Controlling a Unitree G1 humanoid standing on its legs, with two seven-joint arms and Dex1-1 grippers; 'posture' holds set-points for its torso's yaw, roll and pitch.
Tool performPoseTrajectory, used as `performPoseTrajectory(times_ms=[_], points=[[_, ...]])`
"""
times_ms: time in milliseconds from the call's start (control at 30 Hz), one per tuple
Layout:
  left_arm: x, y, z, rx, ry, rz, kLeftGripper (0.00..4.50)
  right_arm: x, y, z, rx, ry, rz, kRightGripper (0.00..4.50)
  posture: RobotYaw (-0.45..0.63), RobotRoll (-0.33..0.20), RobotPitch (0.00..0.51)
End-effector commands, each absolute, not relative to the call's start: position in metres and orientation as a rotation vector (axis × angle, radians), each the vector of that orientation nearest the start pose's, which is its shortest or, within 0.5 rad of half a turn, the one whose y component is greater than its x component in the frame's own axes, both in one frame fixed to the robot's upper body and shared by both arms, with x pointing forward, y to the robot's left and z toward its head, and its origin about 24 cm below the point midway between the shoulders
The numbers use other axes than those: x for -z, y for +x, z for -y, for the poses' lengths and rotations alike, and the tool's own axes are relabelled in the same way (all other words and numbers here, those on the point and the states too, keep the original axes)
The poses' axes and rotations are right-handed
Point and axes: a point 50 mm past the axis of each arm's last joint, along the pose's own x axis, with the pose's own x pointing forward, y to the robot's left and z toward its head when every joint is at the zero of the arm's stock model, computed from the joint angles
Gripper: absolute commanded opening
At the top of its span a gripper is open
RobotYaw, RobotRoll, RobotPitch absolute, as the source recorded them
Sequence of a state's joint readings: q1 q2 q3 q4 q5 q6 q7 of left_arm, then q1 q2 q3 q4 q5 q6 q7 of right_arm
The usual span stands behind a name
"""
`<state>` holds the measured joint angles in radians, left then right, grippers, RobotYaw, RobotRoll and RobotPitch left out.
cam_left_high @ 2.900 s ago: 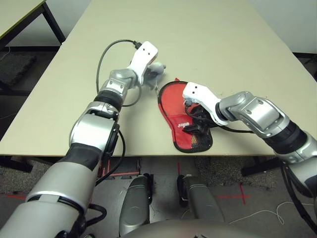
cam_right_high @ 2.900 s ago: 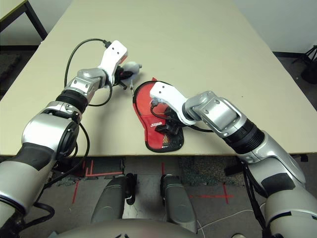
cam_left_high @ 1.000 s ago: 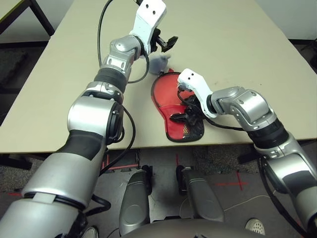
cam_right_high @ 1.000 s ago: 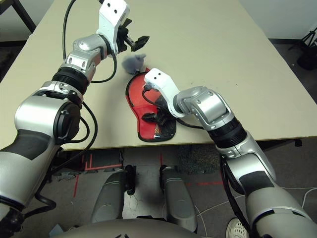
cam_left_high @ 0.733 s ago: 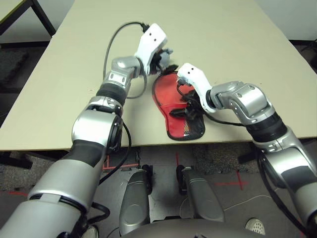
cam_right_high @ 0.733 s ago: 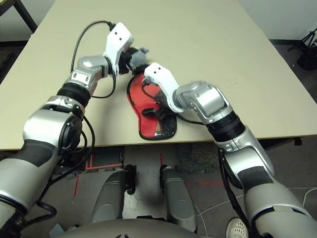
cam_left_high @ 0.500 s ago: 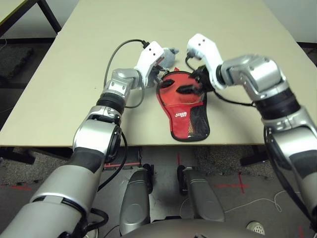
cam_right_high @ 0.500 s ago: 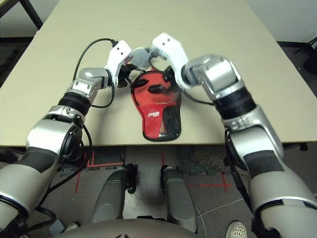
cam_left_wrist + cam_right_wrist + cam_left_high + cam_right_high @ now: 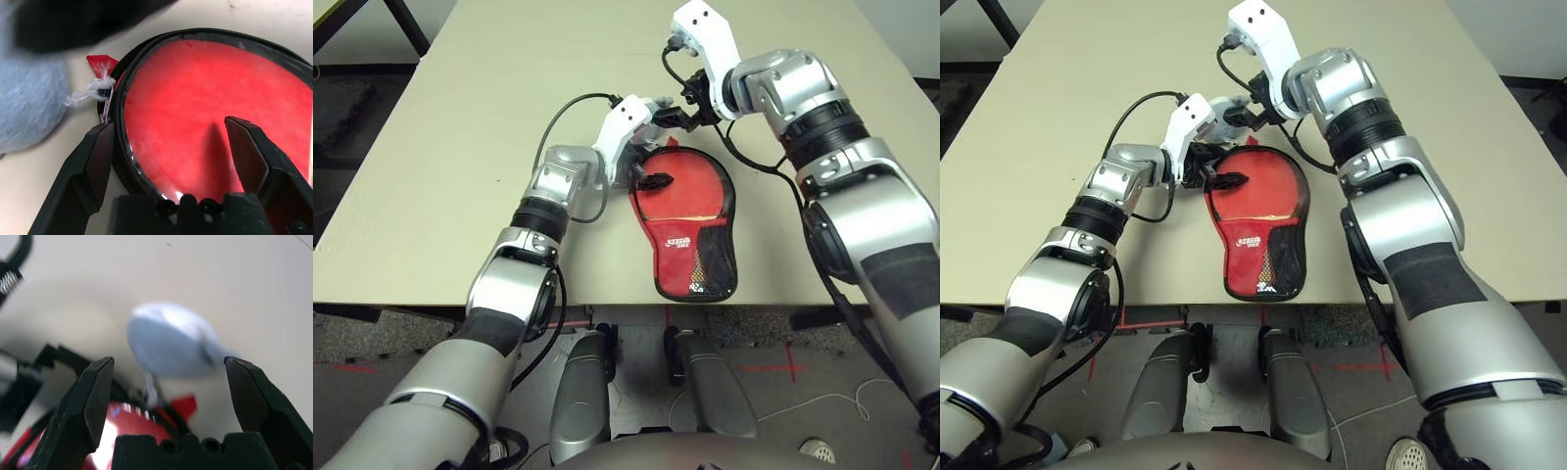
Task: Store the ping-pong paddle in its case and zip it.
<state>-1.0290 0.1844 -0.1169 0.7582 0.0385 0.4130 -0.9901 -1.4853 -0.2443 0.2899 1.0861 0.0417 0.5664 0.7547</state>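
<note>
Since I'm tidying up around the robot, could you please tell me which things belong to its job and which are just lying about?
Part of the job:
- case
- pompom pull

Just lying about:
- pale cable on the floor

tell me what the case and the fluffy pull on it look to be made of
The case: probably red fabric, matte around the white logo, with black mesh on one side showing its open weave; the round upper part looks covered by clear, glossy plastic, judging by the bright reflections.

The pull: soft grey-blue plush or felted wool, by its fuzzy surface; which one is unclear.
</note>
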Motion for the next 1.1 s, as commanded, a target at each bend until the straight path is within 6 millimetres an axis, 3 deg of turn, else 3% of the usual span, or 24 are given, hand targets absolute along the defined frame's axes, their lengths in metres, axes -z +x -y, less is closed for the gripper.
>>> performPoseTrajectory(times_ms=[33,333,700,800,1100], points=[[-0.140,0.370,-0.072,1.175,0.257,-0.392,4.47,-0.255,0.414,0.074,-0.756,-0.463,-0.329,4.50,0.07,0.000,0.180],[-0.154,0.370,-0.074,1.129,0.254,-0.326,4.47,-0.251,0.416,0.069,-0.758,-0.480,-0.319,4.50,0.10,0.000,0.181],[-0.197,0.384,-0.078,1.059,0.239,-0.115,4.47,-0.264,0.417,0.063,-0.740,-0.408,-0.222,4.50,0.11,0.000,0.175],[-0.196,0.380,-0.076,1.110,0.250,-0.141,4.47,-0.266,0.417,0.062,-0.737,-0.408,-0.214,4.50,0.11,0.000,0.174],[-0.165,0.359,-0.061,1.250,0.288,-0.271,4.47,-0.264,0.418,0.064,-0.727,-0.425,-0.218,4.50,0.10,0.000,0.173]])
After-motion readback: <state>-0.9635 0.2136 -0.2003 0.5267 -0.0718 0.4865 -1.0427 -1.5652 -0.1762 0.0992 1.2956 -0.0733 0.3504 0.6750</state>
